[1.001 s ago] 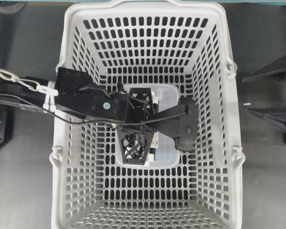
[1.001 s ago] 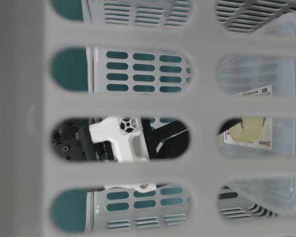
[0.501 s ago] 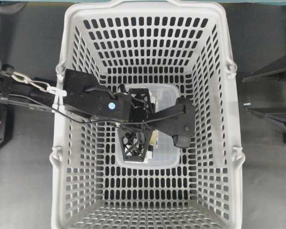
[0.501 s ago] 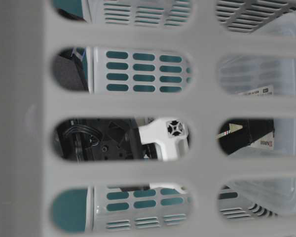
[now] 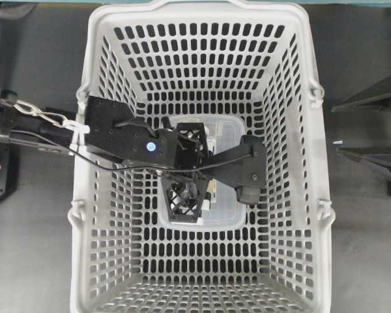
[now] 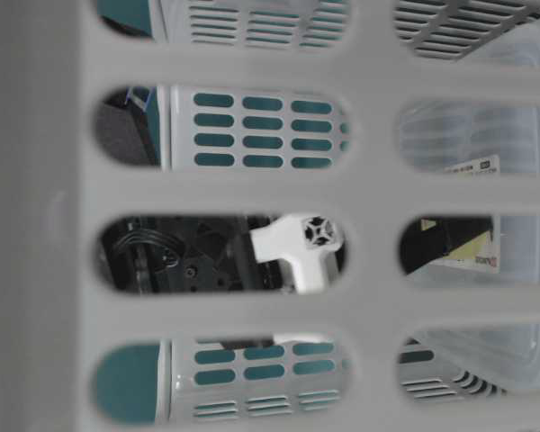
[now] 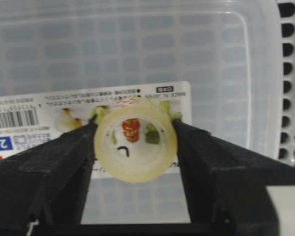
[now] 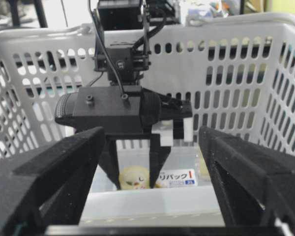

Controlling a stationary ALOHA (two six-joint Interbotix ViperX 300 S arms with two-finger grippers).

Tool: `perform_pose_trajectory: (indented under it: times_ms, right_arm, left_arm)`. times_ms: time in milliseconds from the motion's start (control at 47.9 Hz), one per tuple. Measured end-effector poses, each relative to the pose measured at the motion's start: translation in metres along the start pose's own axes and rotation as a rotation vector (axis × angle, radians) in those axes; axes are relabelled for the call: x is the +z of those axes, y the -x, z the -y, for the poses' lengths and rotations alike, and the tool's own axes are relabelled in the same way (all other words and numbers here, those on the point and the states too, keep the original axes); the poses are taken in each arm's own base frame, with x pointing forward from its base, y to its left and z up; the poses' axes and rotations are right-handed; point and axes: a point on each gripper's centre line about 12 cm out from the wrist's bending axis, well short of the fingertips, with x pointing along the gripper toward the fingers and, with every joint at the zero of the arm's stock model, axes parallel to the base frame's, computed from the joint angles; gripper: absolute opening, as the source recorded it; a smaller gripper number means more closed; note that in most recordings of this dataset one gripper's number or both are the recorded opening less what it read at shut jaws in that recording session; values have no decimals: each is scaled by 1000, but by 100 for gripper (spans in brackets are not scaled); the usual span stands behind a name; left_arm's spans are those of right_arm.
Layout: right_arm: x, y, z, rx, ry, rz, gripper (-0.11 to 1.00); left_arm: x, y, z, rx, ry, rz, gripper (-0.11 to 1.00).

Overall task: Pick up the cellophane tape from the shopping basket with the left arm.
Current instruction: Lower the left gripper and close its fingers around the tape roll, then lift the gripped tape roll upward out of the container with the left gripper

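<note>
One clear box is seen flat on the floor of the basket, at the centre of the overhead frame, with its white picture label turned up. Much of the box is covered there by the left arm, which is reached in from the left edge. In the left wrist view, the tape is clamped between the two black fingers of the left gripper, at mid-frame, in front of the label. The right gripper is held outside the basket's near wall, with its fingers set wide apart and nothing between them.
</note>
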Motion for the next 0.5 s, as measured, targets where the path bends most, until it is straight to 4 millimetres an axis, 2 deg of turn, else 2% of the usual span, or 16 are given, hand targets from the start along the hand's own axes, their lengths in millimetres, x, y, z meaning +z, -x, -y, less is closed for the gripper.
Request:
perform_pose_trajectory:
  times_ms: [125, 355, 501]
  right_arm:
    - [0, 0, 0, 0, 0, 0, 75]
    - [0, 0, 0, 0, 0, 3, 75]
    - [2, 1, 0, 1, 0, 14, 75]
  left_arm:
    - [7, 21, -1, 1, 3, 35, 50]
    - [29, 93, -4, 5, 12, 70, 50]
    - [44, 148, -6, 7, 18, 73, 50]
